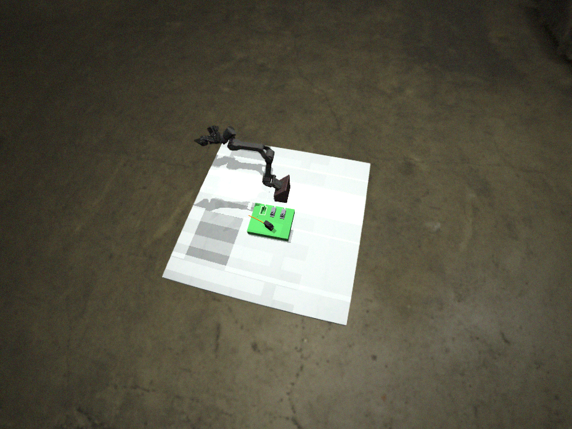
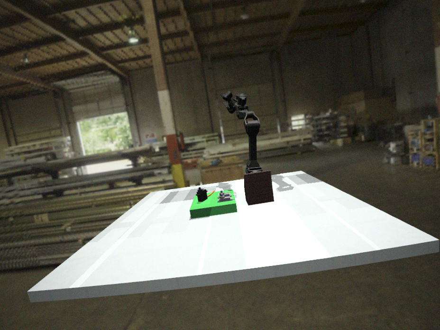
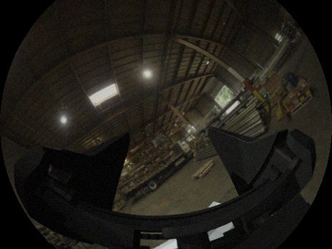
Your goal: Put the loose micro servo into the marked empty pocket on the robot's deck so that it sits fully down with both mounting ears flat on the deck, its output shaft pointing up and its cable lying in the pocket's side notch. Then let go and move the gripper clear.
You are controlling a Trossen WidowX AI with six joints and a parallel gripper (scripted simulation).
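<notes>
Servo (image 1: 268, 226) sits loose on green deck (image 1: 258, 227), near pocket (image 1: 262, 209); gripper (image 1: 206, 137) wide open, empty, raised far away.

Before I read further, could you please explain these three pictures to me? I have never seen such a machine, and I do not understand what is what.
The thin black jointed thing is a robot arm standing on a dark block. At its end is a gripper with two fingers, its "hand". The fingers are wide apart and hold nothing.

The first picture looks down from high above. The second looks from the side, near table height. The third comes from a camera on the wrist: the two dark shapes are the fingers, and between them you see only the hall, because the hand is raised and points away from the table.

On the white table lies a green deck. The small black box with an orange cable is the loose micro servo, lying on the deck. The white-outlined marked pocket waits for it; two grey servos sit beside that pocket.
</notes>
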